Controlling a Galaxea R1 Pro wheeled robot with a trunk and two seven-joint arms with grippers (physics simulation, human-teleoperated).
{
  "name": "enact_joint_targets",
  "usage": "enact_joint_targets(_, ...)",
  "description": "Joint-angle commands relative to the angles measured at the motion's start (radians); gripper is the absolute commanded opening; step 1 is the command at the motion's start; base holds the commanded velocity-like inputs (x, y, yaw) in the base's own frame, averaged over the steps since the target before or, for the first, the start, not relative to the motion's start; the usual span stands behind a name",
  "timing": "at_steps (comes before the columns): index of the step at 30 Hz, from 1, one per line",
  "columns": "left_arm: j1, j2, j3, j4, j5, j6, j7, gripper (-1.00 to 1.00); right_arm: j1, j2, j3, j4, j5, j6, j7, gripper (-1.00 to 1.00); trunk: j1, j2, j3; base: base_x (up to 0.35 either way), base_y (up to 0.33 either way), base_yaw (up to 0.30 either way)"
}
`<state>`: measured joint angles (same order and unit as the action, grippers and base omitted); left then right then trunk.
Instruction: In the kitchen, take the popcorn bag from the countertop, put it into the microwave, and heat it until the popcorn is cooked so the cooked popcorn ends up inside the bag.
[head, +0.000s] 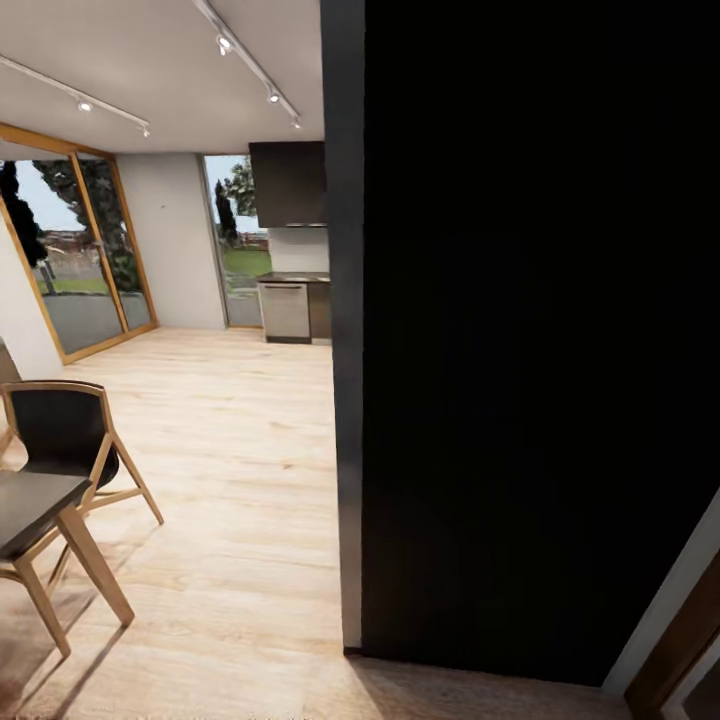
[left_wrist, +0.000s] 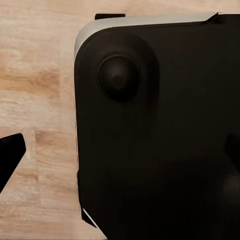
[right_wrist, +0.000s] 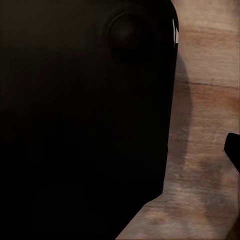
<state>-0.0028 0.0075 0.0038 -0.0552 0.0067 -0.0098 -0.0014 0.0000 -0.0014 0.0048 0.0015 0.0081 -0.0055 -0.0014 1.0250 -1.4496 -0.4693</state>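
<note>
Head view: bright daylight from the glass doors (head: 75, 250) at far left, ceiling spotlights (head: 224, 44) on, pale wood floor (head: 240, 470) lit, chair (head: 65, 440) casts soft shadow. Black panel (head: 530, 330) near-featureless, very dark. Slight wide-angle bending at edges. Both wrist views dim, soft; dark robot base (left_wrist: 160, 140) lacks detail.

Your left wrist camera shows you the robot's base (left_wrist: 165, 135): a matte black slab with a rounded corner, a pale grey rim along one edge and a round black dome-shaped boss (left_wrist: 118, 76) raised near that corner. A black pointed tip (left_wrist: 10, 155) pokes in at the frame's edge. Your right wrist camera shows the same black body (right_wrist: 80, 115), darker, with a faint round boss (right_wrist: 129, 29) and small white marks (right_wrist: 175, 31) at its edge.
</note>
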Motion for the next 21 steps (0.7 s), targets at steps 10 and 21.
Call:
enact_joint_targets(10,0.0,0.002,-0.001,0.0,-0.002,-0.001,0.0,1.0,0.0,0.0,0.0,0.0,0.002,-0.001,0.0,1.0,0.0,0.0,-0.001,0.0,0.0,0.269)
enact_joint_targets(21,0.0,0.002,-0.001,0.0,-0.002,-0.001,0.0,1.0,0.0,0.0,-0.002,0.0,0.003,-0.001,0.0,1.0,0.0,0.0,-0.001,0.0,0.0,0.269)
